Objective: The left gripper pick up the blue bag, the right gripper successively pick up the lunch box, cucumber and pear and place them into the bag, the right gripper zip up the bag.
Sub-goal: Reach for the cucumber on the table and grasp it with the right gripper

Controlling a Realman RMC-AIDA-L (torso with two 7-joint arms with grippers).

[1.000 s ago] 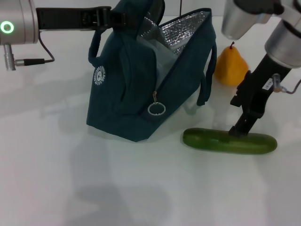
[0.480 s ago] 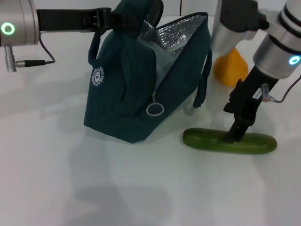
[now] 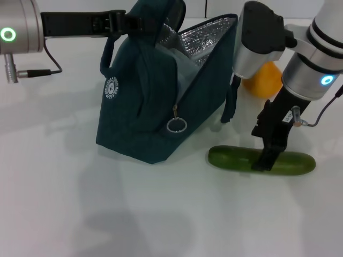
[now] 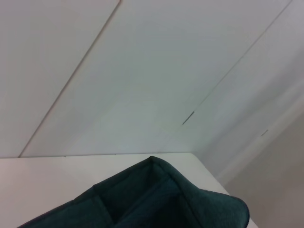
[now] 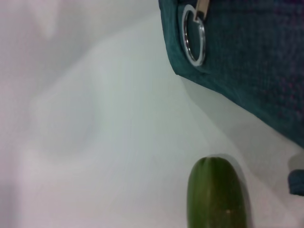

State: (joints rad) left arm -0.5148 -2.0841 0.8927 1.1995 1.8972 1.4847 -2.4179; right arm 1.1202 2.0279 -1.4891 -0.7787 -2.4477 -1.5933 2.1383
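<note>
The blue bag (image 3: 144, 101) stands tilted on the white table, its mouth open and the foil lining showing. My left gripper (image 3: 119, 22) is shut on one of its handles at the top; teal fabric of the bag (image 4: 156, 199) fills the left wrist view's edge. A pale box shape, the lunch box (image 3: 185, 67), shows partly inside the bag. To the bag's right the cucumber (image 3: 236, 159) lies flat. My right gripper (image 3: 264, 160) is down over its middle, open, one finger in front of it. The pear (image 3: 266, 81) sits behind, half hidden by my right arm.
The bag's ring zipper pull (image 3: 177, 125) hangs on the side facing me, and the ring zipper pull (image 5: 194, 40) also shows at the top of the right wrist view. White table top (image 3: 80, 203) spreads out in front.
My right gripper has dropped lower over the cucumber, and its arm has swung left, covering more of the pear. The bag and the left arm have hardly moved.
</note>
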